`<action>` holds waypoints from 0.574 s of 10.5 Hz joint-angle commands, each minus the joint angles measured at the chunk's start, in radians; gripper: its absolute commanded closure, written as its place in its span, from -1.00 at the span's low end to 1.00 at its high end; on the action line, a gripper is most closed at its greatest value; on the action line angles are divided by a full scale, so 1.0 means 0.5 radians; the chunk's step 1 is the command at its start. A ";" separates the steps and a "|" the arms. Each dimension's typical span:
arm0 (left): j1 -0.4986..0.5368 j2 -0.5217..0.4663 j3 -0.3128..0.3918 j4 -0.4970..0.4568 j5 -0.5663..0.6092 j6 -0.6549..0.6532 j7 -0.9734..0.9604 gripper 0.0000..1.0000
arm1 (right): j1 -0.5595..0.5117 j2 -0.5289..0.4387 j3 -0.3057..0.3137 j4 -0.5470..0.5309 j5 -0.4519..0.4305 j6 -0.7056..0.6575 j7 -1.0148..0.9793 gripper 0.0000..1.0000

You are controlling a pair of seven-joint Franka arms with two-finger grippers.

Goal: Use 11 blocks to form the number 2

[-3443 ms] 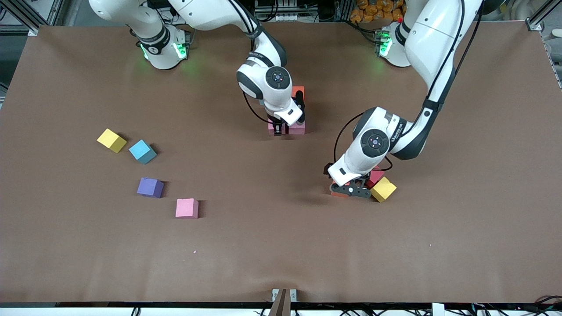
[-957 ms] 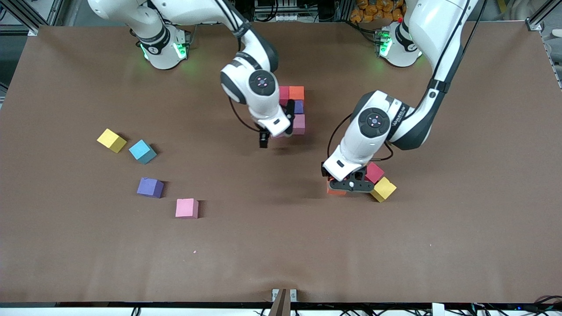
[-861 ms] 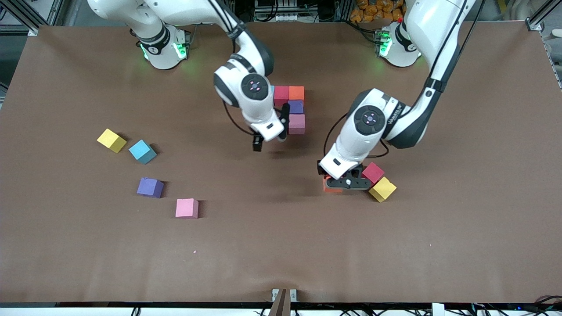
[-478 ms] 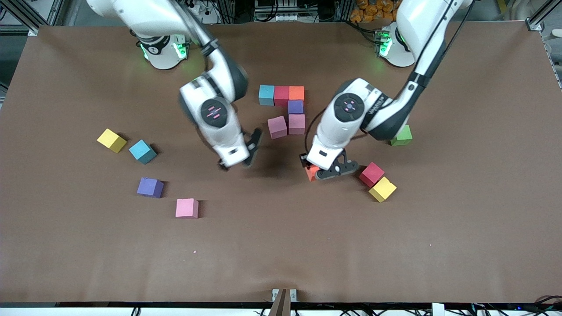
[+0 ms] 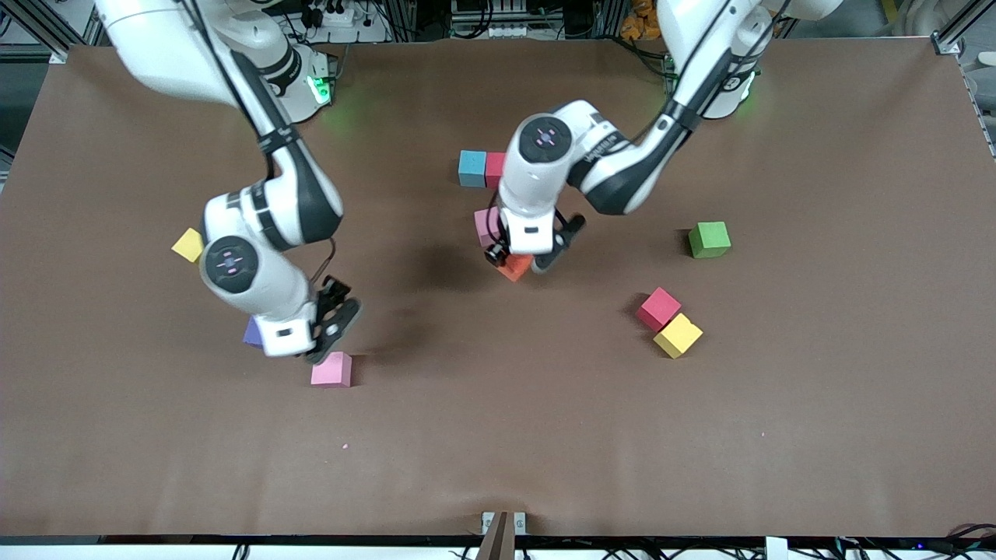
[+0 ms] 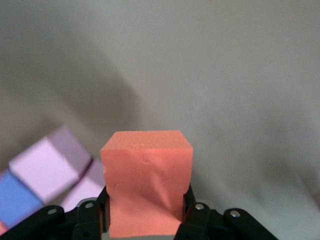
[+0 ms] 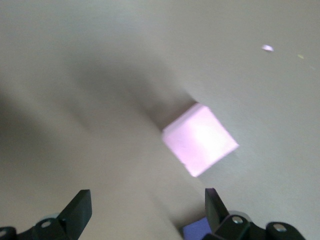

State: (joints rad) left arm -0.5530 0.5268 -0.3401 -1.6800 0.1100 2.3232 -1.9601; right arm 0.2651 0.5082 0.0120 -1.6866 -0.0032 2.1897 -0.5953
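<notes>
My left gripper is shut on an orange block and holds it over the table beside the block group. In the left wrist view the orange block sits between the fingers. Of the group, a blue block, a red block and part of a pink block show; the rest is hidden by the left arm. My right gripper is open and empty over a loose pink block, which also shows in the right wrist view. A purple block peeks out beside it.
A red block and a yellow block touch toward the left arm's end. A green cube lies farther from the camera than they do. Another yellow block lies partly hidden by the right arm.
My left gripper lifted the orange block away from the red and yellow pair and carried it to the block group. My right gripper left the group and moved over the loose pink block.
</notes>
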 commanded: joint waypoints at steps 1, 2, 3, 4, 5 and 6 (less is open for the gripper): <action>-0.142 0.057 0.011 0.090 0.019 -0.026 -0.654 0.45 | -0.033 0.161 0.034 0.124 -0.015 0.108 0.485 -1.00; -0.243 0.084 0.033 0.102 0.034 -0.023 -0.952 0.46 | -0.085 0.256 0.037 0.234 -0.012 0.106 0.694 -1.00; -0.274 0.155 0.033 0.178 0.035 -0.023 -1.155 0.48 | -0.113 0.321 0.034 0.304 -0.015 0.091 0.827 -1.00; -0.305 0.219 0.033 0.251 0.035 -0.017 -1.324 0.52 | -0.116 0.361 0.037 0.333 -0.012 0.091 1.023 -1.00; -0.342 0.268 0.036 0.319 0.038 -0.014 -1.493 0.52 | -0.119 0.401 0.037 0.354 -0.012 0.091 1.228 -1.00; -0.363 0.302 0.045 0.341 0.038 -0.008 -1.631 0.52 | -0.113 0.444 0.037 0.391 -0.018 0.091 1.413 -1.00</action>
State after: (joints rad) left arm -0.7111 0.6265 -0.3325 -1.5785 0.1114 2.3254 -2.6734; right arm 0.2190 0.6822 0.0125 -1.5543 -0.0031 2.2521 -0.0200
